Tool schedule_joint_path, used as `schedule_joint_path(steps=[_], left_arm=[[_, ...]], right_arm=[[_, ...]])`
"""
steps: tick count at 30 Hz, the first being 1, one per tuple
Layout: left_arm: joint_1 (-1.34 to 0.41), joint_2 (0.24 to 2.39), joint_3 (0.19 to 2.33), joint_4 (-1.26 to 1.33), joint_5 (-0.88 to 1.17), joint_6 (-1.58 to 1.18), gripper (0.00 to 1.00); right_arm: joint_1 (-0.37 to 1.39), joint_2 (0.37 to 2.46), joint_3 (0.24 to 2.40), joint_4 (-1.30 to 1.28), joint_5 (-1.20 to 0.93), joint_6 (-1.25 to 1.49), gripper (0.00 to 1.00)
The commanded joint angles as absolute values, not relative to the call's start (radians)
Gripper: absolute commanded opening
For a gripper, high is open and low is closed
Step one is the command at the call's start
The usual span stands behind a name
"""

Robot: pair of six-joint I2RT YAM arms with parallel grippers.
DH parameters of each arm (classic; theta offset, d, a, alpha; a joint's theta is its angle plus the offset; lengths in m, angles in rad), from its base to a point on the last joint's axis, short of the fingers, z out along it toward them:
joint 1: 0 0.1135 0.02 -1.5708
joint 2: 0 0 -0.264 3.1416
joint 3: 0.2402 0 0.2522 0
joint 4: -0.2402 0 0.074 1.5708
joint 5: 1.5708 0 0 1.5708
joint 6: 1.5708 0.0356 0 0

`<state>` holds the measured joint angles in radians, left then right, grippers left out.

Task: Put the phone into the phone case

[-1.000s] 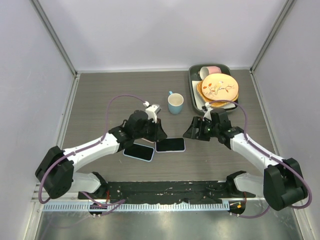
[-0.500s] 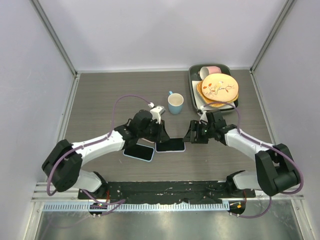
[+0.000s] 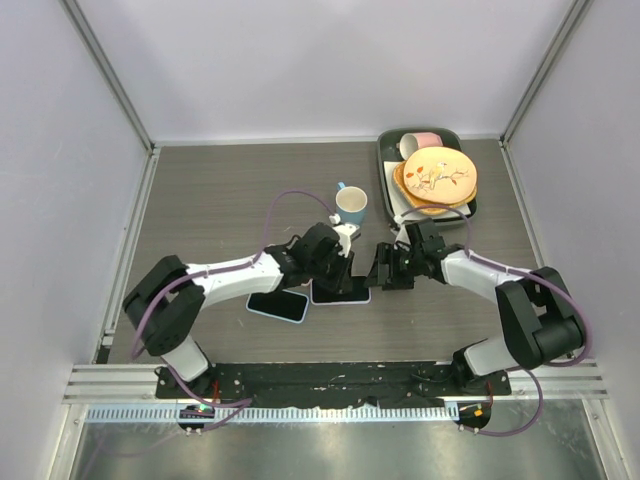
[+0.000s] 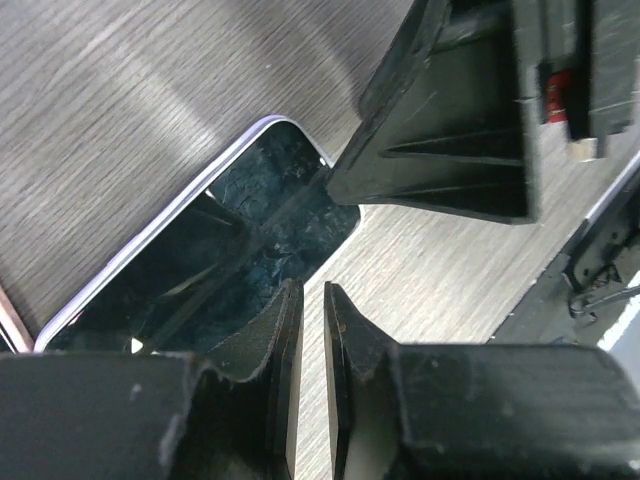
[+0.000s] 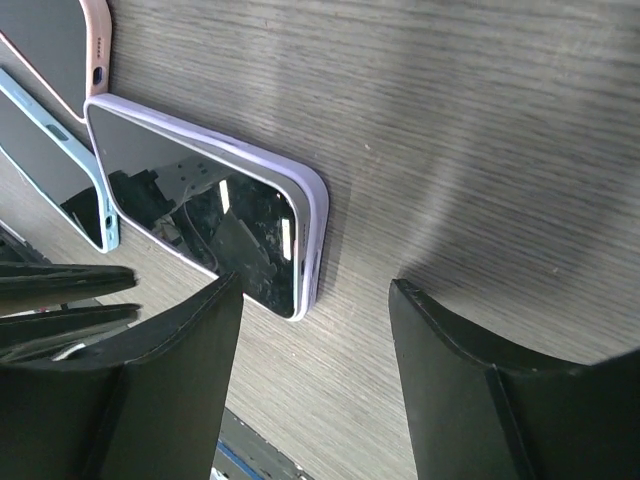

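Partly in a lavender phone case near the middle of the table, toward the near edge — phone [image 3: 340,291], screen up, light-blue phone case [image 3: 277,304] just beside its left end. Over the phone, left gripper [image 4: 310,300] pinched to a thin slit, holding nothing. At its right end, right gripper [image 5: 315,285] spread wide.

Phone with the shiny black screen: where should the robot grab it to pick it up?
Probably by its two long thin edges, coming down from above. The phone lies partly in a lavender phone case, screen up, so nothing slips underneath, and its narrow width should fit the open right gripper near its end.
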<state>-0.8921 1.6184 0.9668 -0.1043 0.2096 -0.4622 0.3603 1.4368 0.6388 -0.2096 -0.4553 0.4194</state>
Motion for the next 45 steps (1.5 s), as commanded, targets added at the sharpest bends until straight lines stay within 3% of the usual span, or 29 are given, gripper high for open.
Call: schedule_joint_path(steps=[1, 7, 20, 26, 45], left_arm=[[-0.902, 1.670, 1.022, -0.156, 0.167, -0.430, 0.17], [-0.905, 1.724, 1.031, -0.156, 0.163, -0.431, 0.17], [-0.904, 1.838, 1.061, -0.162, 0.083, -0.440, 0.14], [-0.904, 1.897, 1.097, -0.241, 0.054, -0.449, 0.10], [-0.903, 2.002, 1.065, -0.193, 0.147, -0.494, 0.11]], right_arm=[[0.370, 1.463, 0.690, -0.181, -0.457, 0.399, 0.66], [0.376, 1.512, 0.699, -0.152, -0.446, 0.419, 0.61], [0.406, 1.629, 0.736, -0.184, -0.408, 0.428, 0.28], [0.452, 1.673, 0.724, -0.206, -0.347, 0.428, 0.20], [0.568, 1.759, 0.690, -0.187, -0.166, 0.472, 0.01]])
